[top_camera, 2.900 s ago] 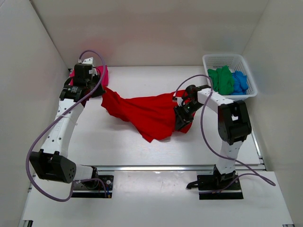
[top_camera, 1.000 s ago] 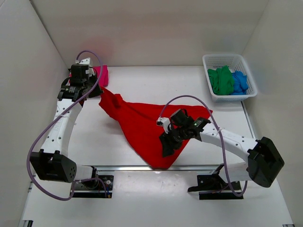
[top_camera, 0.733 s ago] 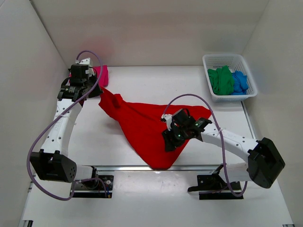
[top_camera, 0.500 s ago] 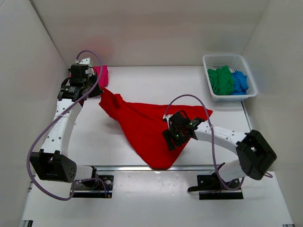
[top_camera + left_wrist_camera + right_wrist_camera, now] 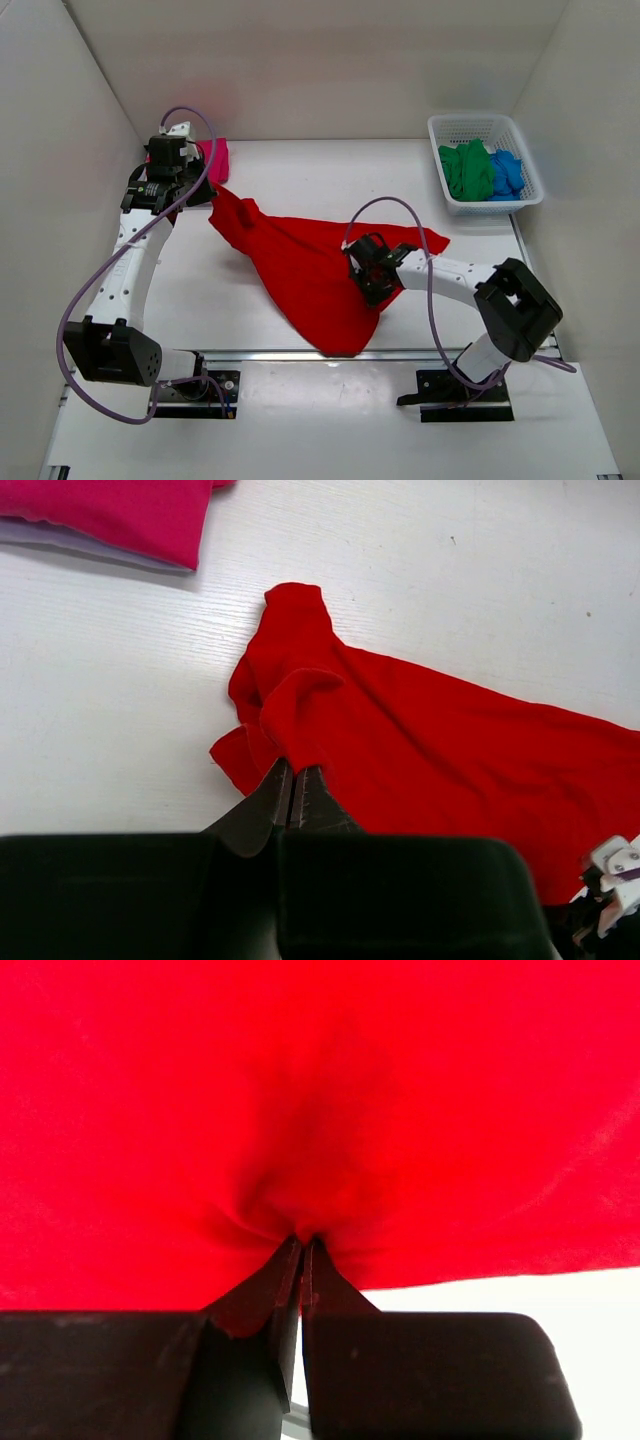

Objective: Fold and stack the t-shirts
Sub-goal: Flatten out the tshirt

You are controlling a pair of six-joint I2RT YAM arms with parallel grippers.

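Note:
A bright red t-shirt (image 5: 310, 265) lies spread loosely across the middle of the table, one point reaching the front edge. My left gripper (image 5: 204, 192) is shut on its bunched back-left corner; the left wrist view shows the left gripper (image 5: 295, 770) pinching a fold of the red t-shirt (image 5: 430, 750). My right gripper (image 5: 375, 290) is shut on the shirt's right part; in the right wrist view, red cloth (image 5: 320, 1090) puckers into the closed right gripper (image 5: 301, 1242). A folded magenta-pink t-shirt (image 5: 215, 155) lies at the back left.
A white mesh basket (image 5: 455, 127) at the back right holds a crumpled green t-shirt (image 5: 468, 168) and a blue t-shirt (image 5: 507, 170). White walls enclose the table on three sides. A metal rail (image 5: 300, 355) runs along the near edge.
The right gripper, open a second ago, moved down to the table and closed on the red cloth; its elbow swung inward. The left arm and the shirt's spread stayed as they were.

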